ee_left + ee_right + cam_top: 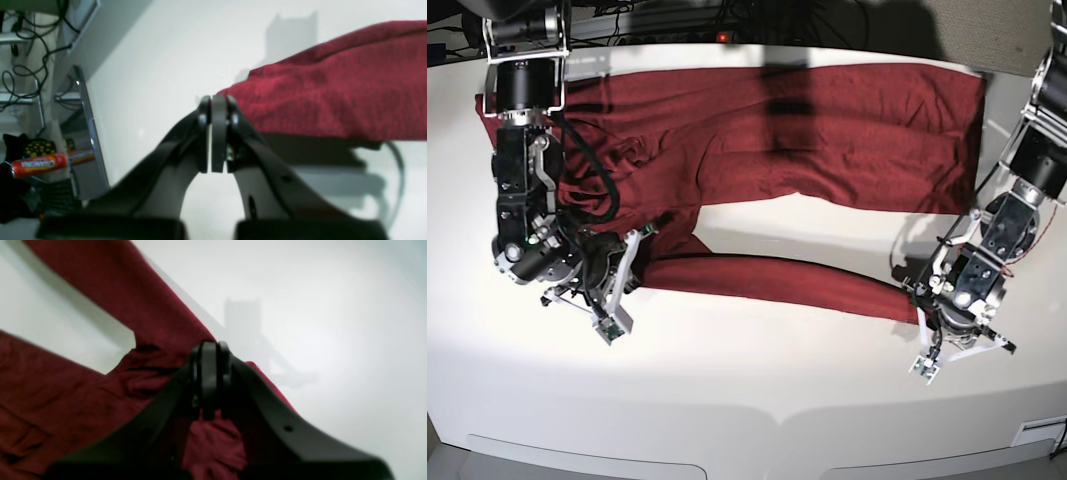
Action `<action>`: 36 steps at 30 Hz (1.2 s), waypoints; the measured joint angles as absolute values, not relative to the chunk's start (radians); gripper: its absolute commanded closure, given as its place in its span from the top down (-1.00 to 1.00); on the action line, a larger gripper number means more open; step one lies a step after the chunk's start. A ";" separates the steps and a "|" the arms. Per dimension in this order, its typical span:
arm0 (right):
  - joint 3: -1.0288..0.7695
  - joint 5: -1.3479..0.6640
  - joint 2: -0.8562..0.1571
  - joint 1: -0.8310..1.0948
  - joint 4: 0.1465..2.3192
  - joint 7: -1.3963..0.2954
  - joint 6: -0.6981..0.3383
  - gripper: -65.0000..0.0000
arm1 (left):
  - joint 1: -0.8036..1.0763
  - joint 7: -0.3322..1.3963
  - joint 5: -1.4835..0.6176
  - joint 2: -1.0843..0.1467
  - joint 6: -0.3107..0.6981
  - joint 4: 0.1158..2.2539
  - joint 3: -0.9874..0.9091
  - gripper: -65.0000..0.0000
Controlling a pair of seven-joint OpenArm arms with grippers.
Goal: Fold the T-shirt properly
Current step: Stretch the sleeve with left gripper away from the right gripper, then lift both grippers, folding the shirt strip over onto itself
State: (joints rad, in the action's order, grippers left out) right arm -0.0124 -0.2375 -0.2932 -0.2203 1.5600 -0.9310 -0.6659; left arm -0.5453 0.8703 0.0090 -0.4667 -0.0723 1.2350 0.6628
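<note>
The T-shirt lies spread across the far half of the white table, its body running from ten o'clock to two o'clock in the base view, with one long sleeve stretched nearer, from about eight o'clock toward four o'clock.

The right gripper sits at eight o'clock by the shoulder end of that sleeve, clenched; its wrist view shows maroon cloth bunched just under the tips, but whether any fabric is actually pinched I cannot tell. The left gripper is at four o'clock by the cuff, also clenched, and its wrist view shows the sleeve's end pinched between the tips.

My reading is that the sleeve fold is in hand, with the sleeve not yet laid over the body. The next move likely calls for a sure hold at both ends, then a lift toward twelve o'clock together, keeping the thin cloth taut.

The base view alone gives the whole layout; the left wrist view alone shows clutter beyond the table edge.
</note>
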 measured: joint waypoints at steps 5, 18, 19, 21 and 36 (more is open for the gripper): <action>-0.040 -0.239 -0.301 -0.170 1.639 -0.945 -0.680 -1.00 | -0.485 0.918 0.073 -0.507 -0.110 1.334 0.663 -1.00; -0.131 -0.249 -0.332 -0.030 1.812 -0.968 -0.686 -1.00 | -0.218 0.998 0.161 -0.569 -0.120 1.687 0.458 -1.00; -0.147 -0.273 -0.337 -0.019 1.825 -0.969 -0.686 -1.00 | -0.195 0.999 0.160 -0.577 -0.120 1.708 0.438 -1.00; -0.177 -0.315 -0.344 0.004 1.850 -0.979 -0.688 -1.00 | -0.151 1.002 0.157 -0.588 -0.120 1.747 0.406 -1.00; -0.282 -0.348 -0.347 0.102 1.972 -1.023 -0.686 -1.00 | 0.067 1.006 0.204 -0.598 -0.121 2.005 0.343 -1.00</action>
State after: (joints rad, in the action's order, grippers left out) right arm -0.2817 -0.3477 -0.3466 0.1024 1.9720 -1.0229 -0.6861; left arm 0.0669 1.0058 0.2043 -0.5983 -0.1207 2.0052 0.3428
